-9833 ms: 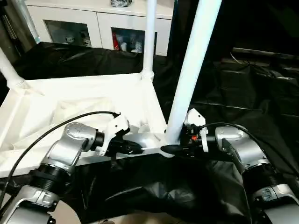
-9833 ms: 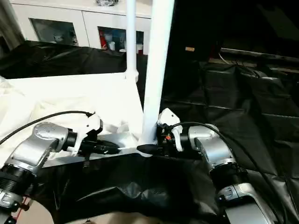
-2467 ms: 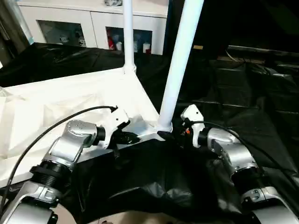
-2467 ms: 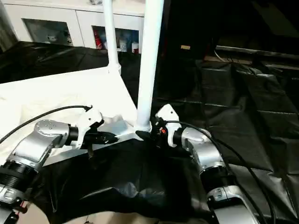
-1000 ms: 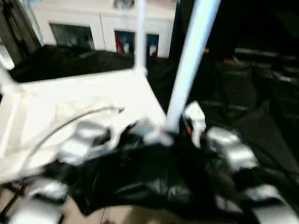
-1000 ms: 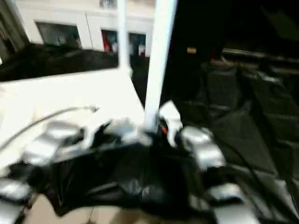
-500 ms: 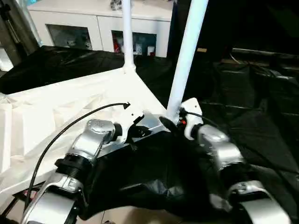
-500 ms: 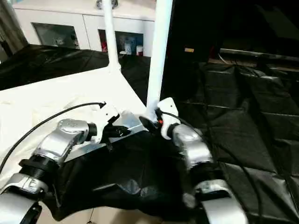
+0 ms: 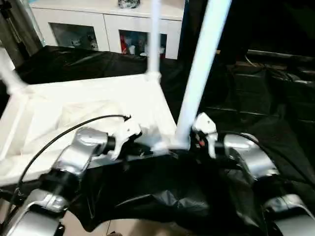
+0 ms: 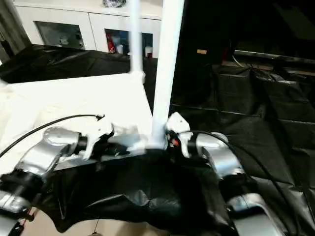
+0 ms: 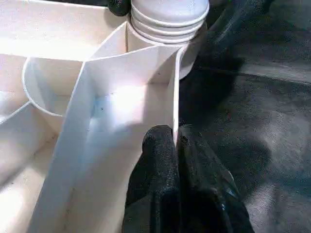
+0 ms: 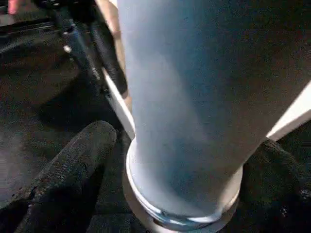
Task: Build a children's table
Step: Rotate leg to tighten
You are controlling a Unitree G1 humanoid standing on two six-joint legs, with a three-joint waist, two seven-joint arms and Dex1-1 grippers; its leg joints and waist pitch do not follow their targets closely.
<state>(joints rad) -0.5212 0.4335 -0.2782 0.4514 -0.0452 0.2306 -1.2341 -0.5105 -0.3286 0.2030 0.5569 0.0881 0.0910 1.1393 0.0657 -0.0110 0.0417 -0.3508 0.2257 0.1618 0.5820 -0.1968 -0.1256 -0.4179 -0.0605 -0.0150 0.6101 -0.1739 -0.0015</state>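
The children's table lies upside down, its white ribbed tabletop (image 9: 74, 103) on black cloth. Three white legs stand in its corners: a near one (image 9: 199, 73), a far one (image 9: 154, 39) and one at the left (image 9: 7, 73). My left gripper (image 11: 176, 141) is shut on the tabletop's thin rim (image 11: 174, 97), just beside the near leg's socket (image 11: 167, 19). My right gripper (image 12: 180, 160) is open around the flared base of the near leg (image 12: 194, 97). One of its fingers (image 12: 73, 160) stands on each side of that base.
Black cloth (image 9: 275, 98) covers the surface around and under the tabletop. A white cabinet with glass doors (image 9: 98, 24) stands at the back. A strip of pale floor (image 9: 123, 228) shows at the near edge.
The table has swung round, and its legs are blurred. Both grippers stay at the tabletop's near corner by the leg's base.
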